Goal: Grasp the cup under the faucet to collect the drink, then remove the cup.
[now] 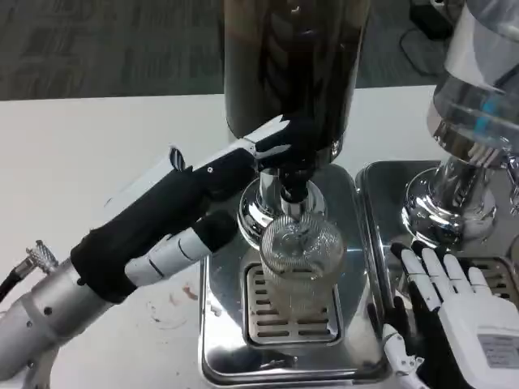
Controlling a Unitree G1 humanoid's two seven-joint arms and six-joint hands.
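Observation:
A ribbed clear glass cup point(298, 261) stands upright on the slotted drip grate, directly below the faucet point(293, 193) of a dark drink dispenser point(292, 65). My left hand point(174, 217) stretches in from the lower left with its fingers extended. Its fingertips point(272, 138) lie against the dispenser's base just above the faucet, and its thumb sits left of the cup, apart from it. My right hand point(464, 318) lies at the lower right, to the right of the cup, with its fingers spread and nothing in them. The cup looks empty.
The cup's chrome drip tray point(217, 340) is in front of me. A second dispenser point(478, 97) with a clear tank stands at the right on its own chrome tray point(381, 188), close behind my right hand. White table point(73, 154) extends to the left.

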